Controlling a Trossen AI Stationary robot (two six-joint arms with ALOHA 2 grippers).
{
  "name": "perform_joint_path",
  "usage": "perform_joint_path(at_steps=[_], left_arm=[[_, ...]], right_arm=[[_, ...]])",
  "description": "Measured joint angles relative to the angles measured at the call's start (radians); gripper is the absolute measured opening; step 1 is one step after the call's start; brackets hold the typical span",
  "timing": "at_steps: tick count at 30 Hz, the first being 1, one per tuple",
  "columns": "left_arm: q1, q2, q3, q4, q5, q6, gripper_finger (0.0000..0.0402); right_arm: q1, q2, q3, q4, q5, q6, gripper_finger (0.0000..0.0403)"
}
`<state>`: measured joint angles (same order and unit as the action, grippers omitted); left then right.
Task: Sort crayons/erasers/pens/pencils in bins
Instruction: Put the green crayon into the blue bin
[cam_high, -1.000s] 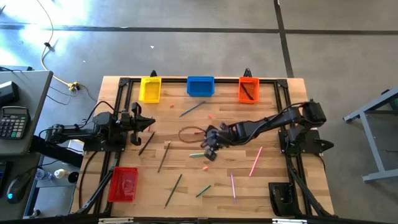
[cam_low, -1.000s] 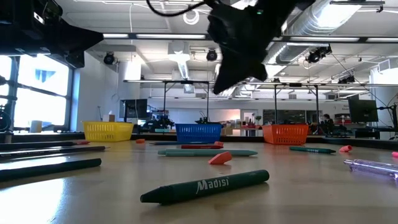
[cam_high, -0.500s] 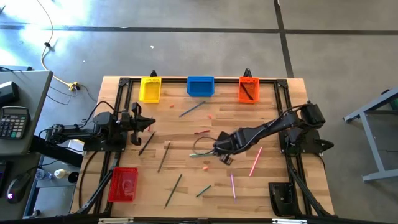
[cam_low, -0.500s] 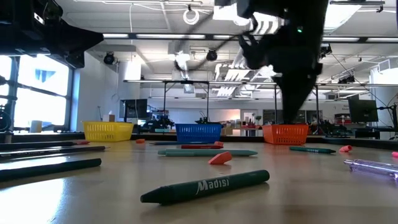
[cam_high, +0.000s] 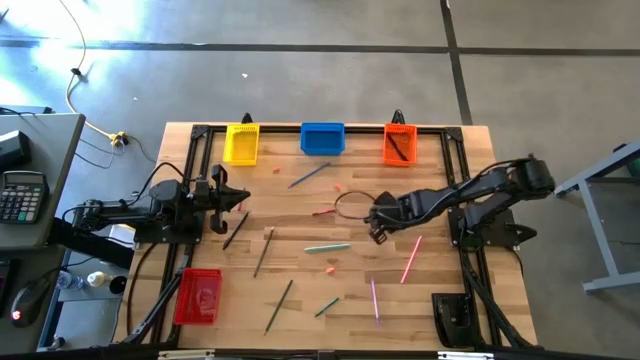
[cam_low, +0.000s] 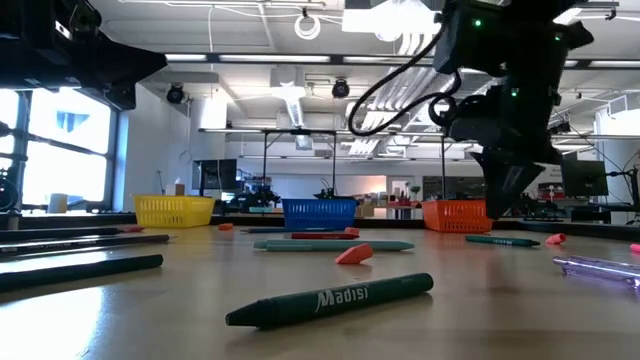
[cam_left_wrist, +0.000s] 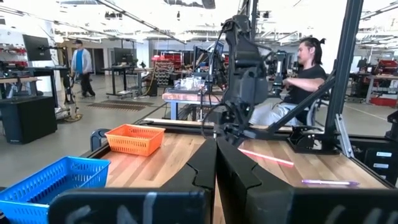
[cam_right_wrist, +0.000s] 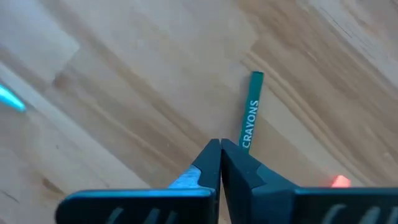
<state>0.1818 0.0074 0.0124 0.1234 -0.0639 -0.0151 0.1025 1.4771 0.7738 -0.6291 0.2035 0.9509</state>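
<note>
Over the middle of the wooden surface (cam_high: 300, 300), the right hand (cam_high: 377, 233) hangs with fingers together, holding nothing, above a green crayon (cam_right_wrist: 251, 111). The left hand (cam_high: 232, 202) waits, fingers together.

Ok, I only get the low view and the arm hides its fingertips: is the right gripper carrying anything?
Observer: No; the right wrist view shows the right gripper shut, nothing between its fingers.
Operator: Anything near it?
Observer: A short green crayon printed CRAYONS lies on the wooden table by the fingertips.
Operator: Orange bin empty?
Observer: No, from above the orange plastic bin holds a dark stick.
</note>
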Motion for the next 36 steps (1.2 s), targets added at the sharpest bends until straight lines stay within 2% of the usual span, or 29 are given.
perform_joint_path(at_steps=[3, 9, 13, 16, 23, 30, 36], left_arm=[[0.000, 0.000, 0.000, 0.000, 0.000, 0.000, 0.0001], [0.000, 0.000, 0.000, 0.000, 0.000, 0.000, 0.0001], [0.000, 0.000, 0.000, 0.000, 0.000, 0.000, 0.0001], [0.000, 0.000, 0.000, 0.000, 0.000, 0.000, 0.0001], [0.000, 0.000, 0.000, 0.000, 0.000, 0.000, 0.0000], [0.000, 0.000, 0.000, 0.000, 0.000, 0.000, 0.0001], [0.000, 0.000, 0.000, 0.000, 0.000, 0.000, 0.0001]], right_arm=[[-0.020, -0.019, -0.047, 0.038, -0.003, 0.039, 0.0046], [-0.033, -0.011, -0.071, 0.033, 0.021, 0.060, 0.0149], [-0.037, -0.008, -0.071, 0.036, 0.033, 0.057, 0.0175], [-0.043, 0.017, -0.072, 0.036, 0.033, 0.041, 0.0160], [-0.057, 0.102, -0.062, 0.082, 0.011, 0.009, 0.0091], [-0.057, 0.107, -0.037, 0.069, 0.006, -0.003, 0.0033], [-0.057, 0.108, -0.016, 0.045, 0.008, -0.036, 0.0010]])
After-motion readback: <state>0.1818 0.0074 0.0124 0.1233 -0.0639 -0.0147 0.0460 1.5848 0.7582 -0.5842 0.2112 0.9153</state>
